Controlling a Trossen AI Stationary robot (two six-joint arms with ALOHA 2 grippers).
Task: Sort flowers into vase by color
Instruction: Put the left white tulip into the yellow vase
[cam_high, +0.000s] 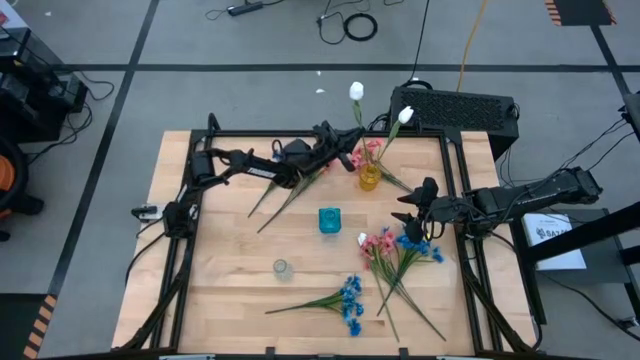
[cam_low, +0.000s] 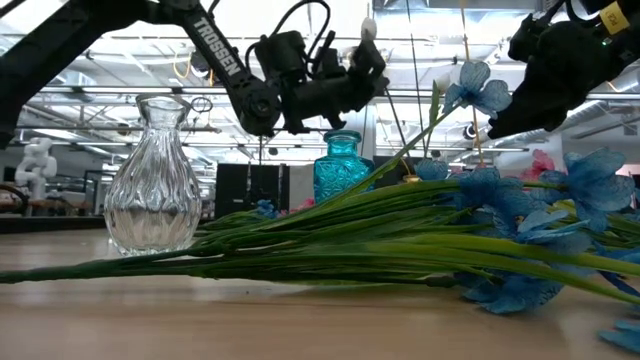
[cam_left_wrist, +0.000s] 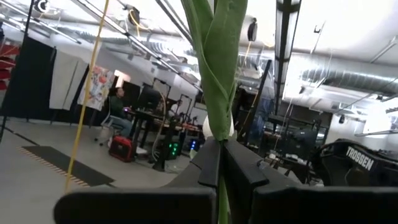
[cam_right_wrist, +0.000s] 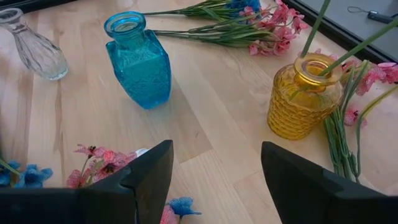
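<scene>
- Looking at the desk (cam_high: 230, 300) first: it is wide, w/ three vases and loose flowers. A slip near the rim could send a stem off the desk.
- Left arm reaches across the far side. Its claw (cam_left_wrist: 222, 163) is pressed tight on a green stem (cam_left_wrist: 214, 56), lifted near the yellow vase (cam_high: 369, 178). The stem is long and thin, so it may twist or slide out of the pinch. The bloom on it is a white tulip; it might go in the wrong vase.
- Pile of pink and blue flowers (cam_high: 400, 250) lies on the desk by the right arm. Stems cross, so one grab may drag two colors at once.
- Right claw (cam_high: 412, 208) hangs above that pile, fingers spread wide, holding nothing.
- Blue spray (cam_high: 345, 298) lies alone near the front edge.
- Blue vase (cam_right_wrist: 137, 59) stands mid-desk; a swinging stem could tip it.
- Yellow vase already holds white buds (cam_high: 356, 92). Its mouth is small, so another stem may miss or knock it.
- Clear vase (cam_low: 153, 180) is small, light, empty; easy to bump.
</scene>
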